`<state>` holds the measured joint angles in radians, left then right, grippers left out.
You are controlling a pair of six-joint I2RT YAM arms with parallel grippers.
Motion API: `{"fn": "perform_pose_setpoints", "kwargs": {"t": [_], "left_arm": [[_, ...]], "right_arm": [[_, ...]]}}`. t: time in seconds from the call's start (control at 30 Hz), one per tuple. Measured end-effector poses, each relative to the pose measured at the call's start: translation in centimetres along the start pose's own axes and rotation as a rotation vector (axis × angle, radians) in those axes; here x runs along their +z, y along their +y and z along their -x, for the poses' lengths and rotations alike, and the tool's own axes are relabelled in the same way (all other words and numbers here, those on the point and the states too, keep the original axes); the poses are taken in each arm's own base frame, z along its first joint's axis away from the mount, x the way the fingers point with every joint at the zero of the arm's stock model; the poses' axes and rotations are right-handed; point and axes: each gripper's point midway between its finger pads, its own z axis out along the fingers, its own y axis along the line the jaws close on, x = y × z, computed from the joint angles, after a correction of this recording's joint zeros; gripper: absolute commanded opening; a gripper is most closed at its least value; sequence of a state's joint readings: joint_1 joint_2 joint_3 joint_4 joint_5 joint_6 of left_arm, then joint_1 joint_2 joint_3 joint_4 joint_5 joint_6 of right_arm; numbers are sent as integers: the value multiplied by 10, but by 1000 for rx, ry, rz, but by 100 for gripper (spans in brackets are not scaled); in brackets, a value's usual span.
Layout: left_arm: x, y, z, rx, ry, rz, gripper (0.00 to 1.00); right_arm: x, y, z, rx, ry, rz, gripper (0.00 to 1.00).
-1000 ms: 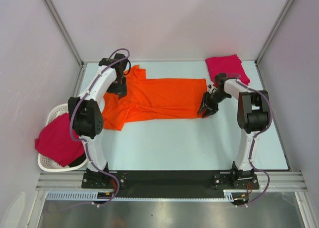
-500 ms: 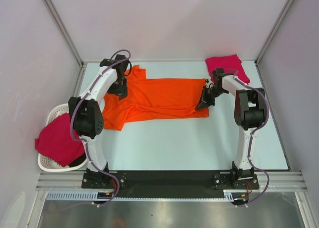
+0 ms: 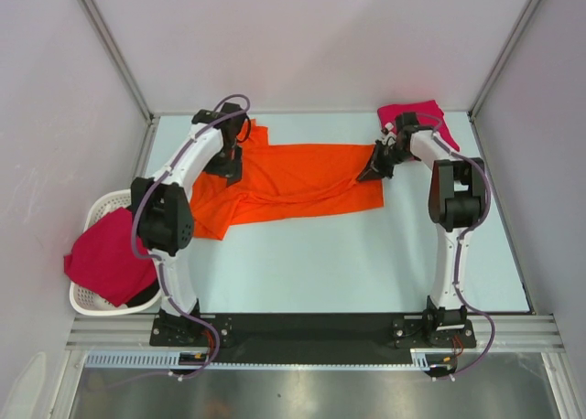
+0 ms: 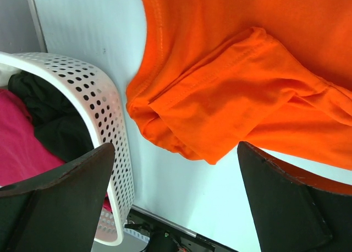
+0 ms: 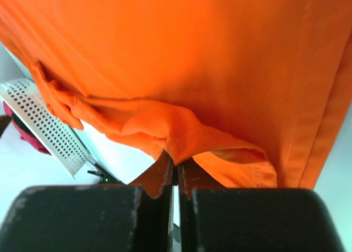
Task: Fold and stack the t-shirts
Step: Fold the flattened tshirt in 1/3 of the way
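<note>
The bright orange t-shirt lies spread across the back middle of the table. My right gripper is shut on a pinched fold of its cloth near the right hem, and the wrist view shows the gripper clamping that orange fold. My left gripper hangs open over the shirt's left side. In its wrist view, the gripper holds nothing and the orange sleeve lies beyond it. One crimson-pink t-shirt lies folded at the back right. Another crimson-pink t-shirt drapes over the basket.
The white perforated basket stands on the table's front left corner and also shows in the left wrist view, with dark cloth inside. Metal frame posts and grey walls close in the table on three sides.
My right gripper shut on the orange shirt near its right hem and moved toward the back, drawing the cloth up. The left arm shifted slightly right, still open.
</note>
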<state>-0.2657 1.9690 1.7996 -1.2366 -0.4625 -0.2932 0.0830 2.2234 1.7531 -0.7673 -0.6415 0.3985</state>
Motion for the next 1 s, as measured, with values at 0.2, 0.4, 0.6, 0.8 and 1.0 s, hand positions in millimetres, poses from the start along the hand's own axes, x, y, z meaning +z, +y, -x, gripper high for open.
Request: {"fn": "perform_pose_setpoints", "kwargs": {"t": [0.2,0.4,0.6,0.8,1.0], "left_arm": [[-1,-14,-3,42,2,-12,100],[1,-33,-13,86,8,-31,100],[19,-42,-40,138,63,-22,99],[29,-35,-69,165,119,8,100],[-12,-13,-56,85,-14,-12,100]], "right_arm": [[25,-23,4,65,26,-32,49],[22,-12,9,69,10,8,63],[17,-12,8,45,-13,-22,62],[0,-6,2,21,-33,-21,61],[-8,-4,-2,2,-43,-17,60]]}}
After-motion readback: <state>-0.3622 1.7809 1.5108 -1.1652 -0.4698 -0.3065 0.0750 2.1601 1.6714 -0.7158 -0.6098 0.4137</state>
